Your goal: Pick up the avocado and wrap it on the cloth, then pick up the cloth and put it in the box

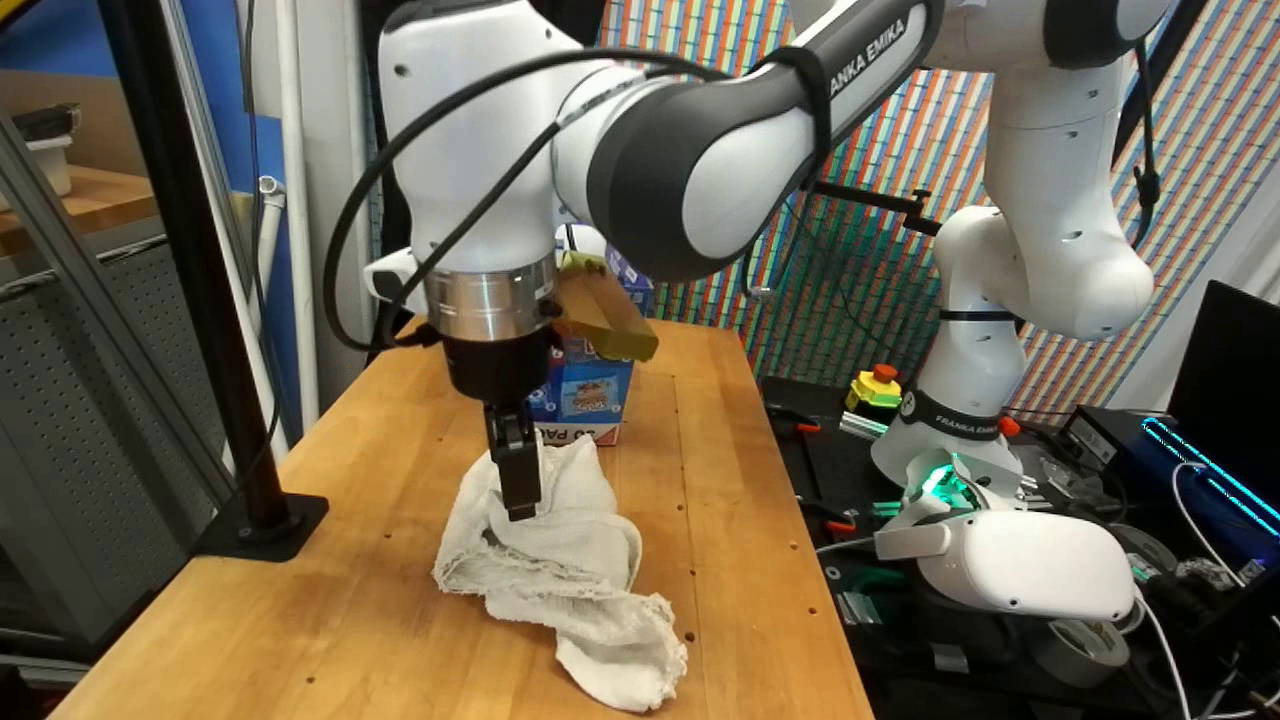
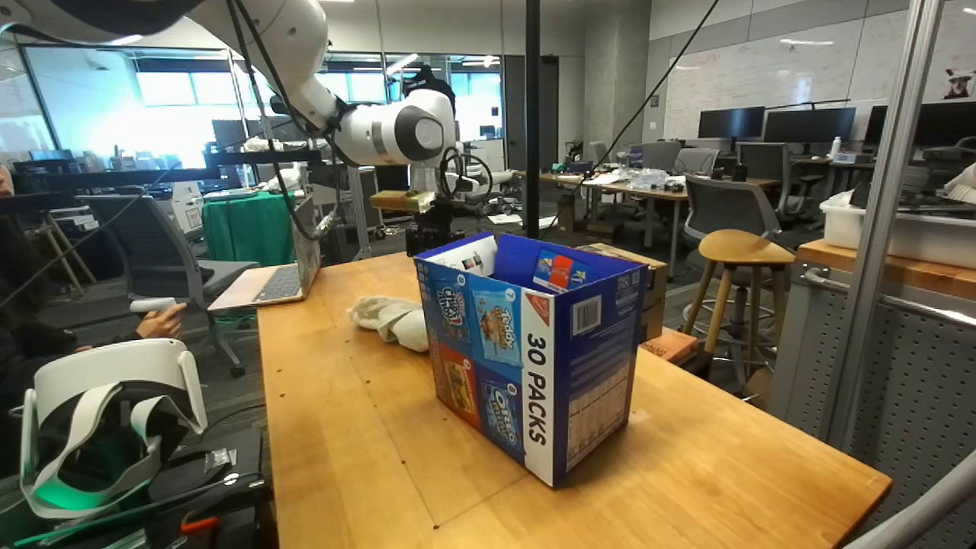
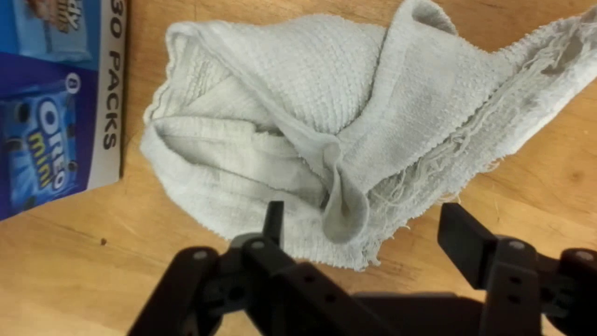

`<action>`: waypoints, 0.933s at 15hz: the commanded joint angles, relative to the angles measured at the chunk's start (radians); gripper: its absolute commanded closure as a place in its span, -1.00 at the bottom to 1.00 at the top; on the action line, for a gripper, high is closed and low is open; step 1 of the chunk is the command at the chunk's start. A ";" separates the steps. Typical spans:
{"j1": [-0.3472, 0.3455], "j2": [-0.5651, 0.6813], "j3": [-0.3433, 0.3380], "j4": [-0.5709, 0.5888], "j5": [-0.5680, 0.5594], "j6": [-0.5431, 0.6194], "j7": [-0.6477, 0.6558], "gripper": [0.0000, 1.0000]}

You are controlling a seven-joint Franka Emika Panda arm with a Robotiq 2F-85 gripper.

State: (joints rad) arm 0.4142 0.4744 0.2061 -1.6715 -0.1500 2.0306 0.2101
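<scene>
The cloth (image 3: 419,102) lies crumpled on the wooden table, off-white with folds and a frayed edge; it shows in both exterior views too, as the cloth (image 1: 585,560) and the cloth (image 2: 393,320). No avocado is in sight; it is hidden or out of view. Beside the cloth stands the upright blue box (image 2: 534,343), its top open, with the printed side of the box (image 3: 109,93) at the wrist view's left edge. My gripper (image 3: 366,228) points down over the cloth's near edge, its fingers wide apart. A raised fold of cloth appears between them, held by neither finger.
A black post (image 1: 265,520) is fixed at the table's (image 1: 380,620) side. An open laptop (image 2: 278,282) sits at the table's edge, near a person's hand (image 2: 162,324). A white headset (image 1: 1040,565) rests on the dark side bench.
</scene>
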 commanded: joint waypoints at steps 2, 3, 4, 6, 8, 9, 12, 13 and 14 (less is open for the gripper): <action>0.002 -0.146 -0.009 -0.093 -0.052 0.016 0.037 -1.00; 0.001 -0.169 -0.005 -0.107 -0.065 0.016 0.040 -1.00; -0.001 -0.181 -0.007 -0.124 -0.087 0.027 0.045 -1.00; -0.007 -0.193 -0.008 -0.144 -0.117 0.032 0.054 -1.00; -0.004 -0.191 -0.014 -0.159 -0.186 0.036 0.065 -1.00; -0.004 -0.187 -0.014 -0.162 -0.218 0.028 0.059 -1.00; -0.011 -0.166 -0.018 -0.177 -0.292 0.024 0.042 -1.00; -0.015 -0.154 -0.019 -0.177 -0.302 0.029 0.038 -1.00; -0.019 -0.147 -0.019 -0.182 -0.311 0.032 0.035 -1.00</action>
State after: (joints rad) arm 0.4051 0.3191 0.1946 -1.8358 -0.4198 2.0352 0.2566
